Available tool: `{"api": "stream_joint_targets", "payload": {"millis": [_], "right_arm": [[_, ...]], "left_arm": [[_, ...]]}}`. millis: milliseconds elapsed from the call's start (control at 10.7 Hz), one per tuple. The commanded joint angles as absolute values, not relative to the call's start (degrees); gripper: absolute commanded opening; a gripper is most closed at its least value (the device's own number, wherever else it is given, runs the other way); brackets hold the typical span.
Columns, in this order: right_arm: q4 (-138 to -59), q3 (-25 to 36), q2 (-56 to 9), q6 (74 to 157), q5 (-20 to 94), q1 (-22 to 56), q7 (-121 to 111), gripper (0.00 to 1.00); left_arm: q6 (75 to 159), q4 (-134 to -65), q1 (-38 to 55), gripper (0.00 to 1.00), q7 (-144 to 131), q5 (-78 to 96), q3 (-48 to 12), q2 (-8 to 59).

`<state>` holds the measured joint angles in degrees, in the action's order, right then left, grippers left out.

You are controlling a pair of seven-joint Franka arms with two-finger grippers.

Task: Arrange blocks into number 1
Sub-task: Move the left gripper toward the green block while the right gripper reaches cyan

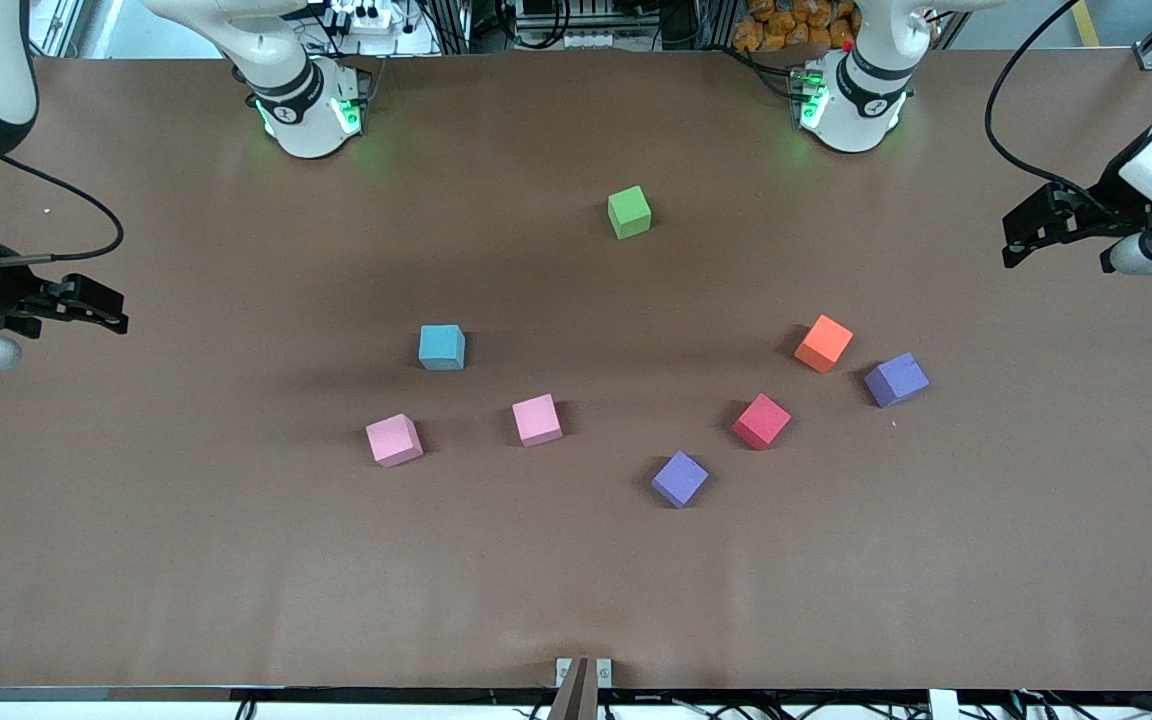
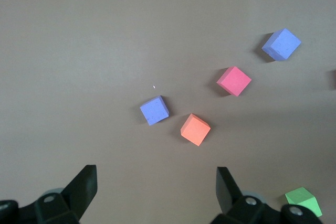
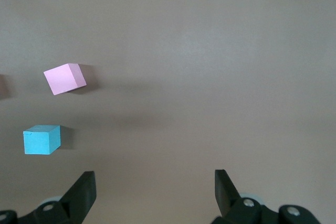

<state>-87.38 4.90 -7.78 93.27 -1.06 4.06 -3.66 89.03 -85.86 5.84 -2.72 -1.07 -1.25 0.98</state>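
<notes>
Eight small matte foam cubes lie scattered on the brown table (image 1: 136, 560), none touching: two purple, two pink, one red, one orange, one light blue, one green.

Nearest the front camera is a purple block (image 1: 680, 479). Then come the two pink blocks (image 1: 394, 440) (image 1: 537, 419) and the red block (image 1: 761, 421). Farther are the second purple block (image 1: 896, 380), the orange block (image 1: 823, 343) and the light blue block (image 1: 441, 347). Farthest is the green block (image 1: 629, 212).

The left gripper (image 2: 156, 186) and right gripper (image 3: 155, 187) hang over their own table ends, fingers spread, empty.

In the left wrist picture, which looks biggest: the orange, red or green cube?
1. Orange cube and red cube: they look alike, so no ranking.
2. Green cube: looks about as big, but the hand partly hides it.
</notes>
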Motion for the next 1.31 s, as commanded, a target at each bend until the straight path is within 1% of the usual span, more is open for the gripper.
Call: {"api": "stream_joint_targets", "payload": {"millis": [0, 280, 373, 560, 747, 1027, 1213], "right_arm": [[-86.31, 4.31, -8.17, 92.90, -1.23, 3.43, -2.81, 1.00], [-86.31, 4.31, -8.17, 92.90, -1.23, 3.43, -2.81, 1.00], [-86.31, 4.31, -8.17, 92.90, -1.14, 3.34, -2.81, 1.00], [-86.31, 4.31, -8.26, 92.90, -0.79, 3.25, -2.81, 1.00], [-86.40, 4.31, -8.61, 92.90, -0.53, 3.16, -2.72, 1.00], [-86.48, 4.31, -9.49, 93.51, -0.26, 3.78, -2.72, 1.00], [-86.75, 4.31, -10.54, 94.65, 1.92, 4.22, -2.72, 1.00]], "left_arm": [[87.80, -84.64, 5.71, 1.00, -2.99, -0.18, -0.97, 1.06], [88.50, -85.34, 6.41, 1.00, -4.22, 1.48, -2.28, 2.89], [89.46, -85.95, 6.50, 1.00, -6.66, 2.45, -4.37, 3.68], [92.45, -89.46, 8.17, 1.00, -14.65, 4.48, -6.75, 3.95], [92.81, -91.13, 8.17, 1.00, -17.12, 4.40, -10.44, 4.83], [93.86, -92.72, 8.17, 1.00, -19.50, 4.31, -12.83, 4.92], [94.65, -93.42, 9.22, 1.00, -21.78, 4.31, -14.14, 5.10]]}}
